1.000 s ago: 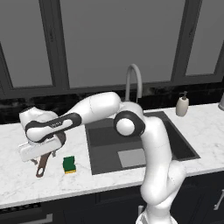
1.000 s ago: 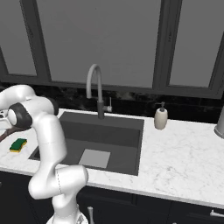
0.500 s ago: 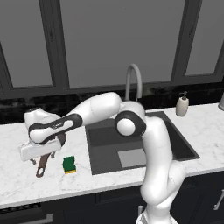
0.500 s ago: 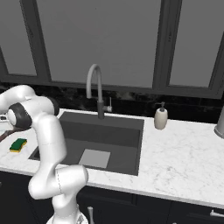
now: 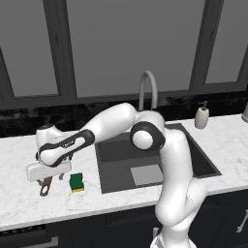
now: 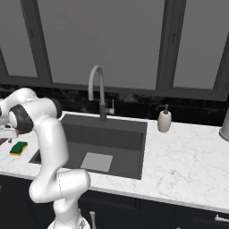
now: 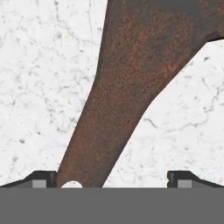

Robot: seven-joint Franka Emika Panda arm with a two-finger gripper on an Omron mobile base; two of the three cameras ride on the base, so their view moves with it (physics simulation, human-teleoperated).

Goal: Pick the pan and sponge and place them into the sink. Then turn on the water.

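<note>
Close under the hand, in the hand view, the pan's point(image 7: 127, 87) rusty brown handle ran up the middle of the frame from the lower left, widening toward the top where it met the pan's body. The loop hole at its end sat at the very bottom, just beside the left fingertip point(image 7: 43, 178). The gripper point(image 7: 111, 180) stood wide apart, one dark tip low at the left and the other low at the right, with the handle between them but nearer the left one. Nothing was clamped; whether the left tip touched the handle I could not tell. White marble counter point(image 7: 39, 78) showed on both sides of the handle.

In the left base view, the hand hung low over the counter at the left of the frame, its pale body hiding most of the pan; only the handle's looped end point(image 5: 44, 188) stuck out below it. The sponge point(image 5: 76, 182), green on top with a yellow base, lay on the marble just to the right of that, apart from the handle. In the right base view the sponge point(image 6: 18, 148) sat at the far left edge.

Farther right, the dark sink point(image 5: 116, 152) lay sunk in the counter with a pale square at its bottom. Behind it rose the curved grey faucet point(image 5: 147, 87), with no stream under it. A soap bottle point(image 5: 201, 116) stood on the counter right of the sink, below the dark windows point(image 5: 131, 43).
</note>
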